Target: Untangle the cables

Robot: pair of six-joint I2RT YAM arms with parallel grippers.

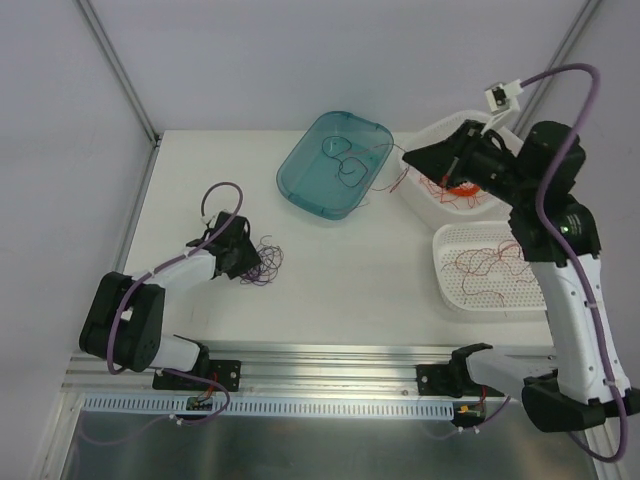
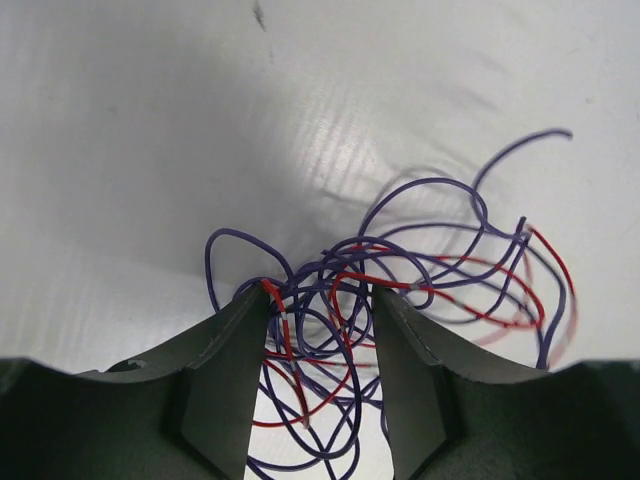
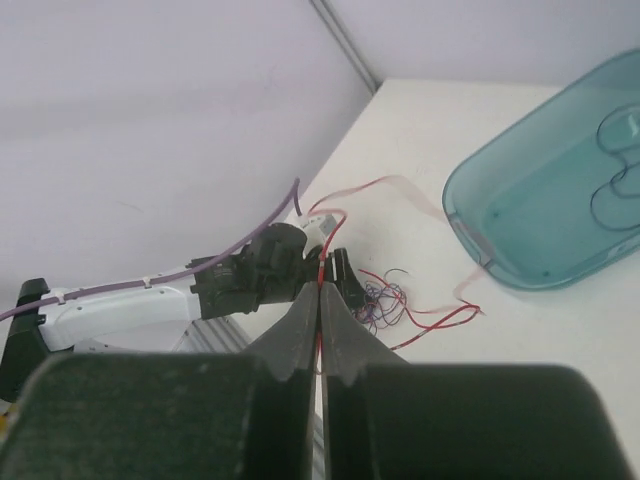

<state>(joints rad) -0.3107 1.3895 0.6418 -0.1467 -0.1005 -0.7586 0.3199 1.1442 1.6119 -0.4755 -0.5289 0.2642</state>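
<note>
The cables (image 1: 265,262) are a small wad of thin purple-blue and red wires on the white table, left of centre. My left gripper (image 1: 240,255) is down at the wad. In the left wrist view it (image 2: 320,305) is open, with the fingers (image 2: 225,370) on either side of looping wires (image 2: 340,300). My right gripper (image 1: 410,158) hangs high beside the teal tray. In the right wrist view it (image 3: 320,288) is shut on one thin red wire (image 3: 322,268), which loops away below it. The wad also shows in that view (image 3: 385,300).
A teal tray (image 1: 300,175) at the back centre holds dark wire loops. A white bin (image 1: 425,200) at the back right holds an orange coil (image 1: 462,190). A white basket (image 1: 450,285) at the right holds red wires. Purple hoses run along both arms.
</note>
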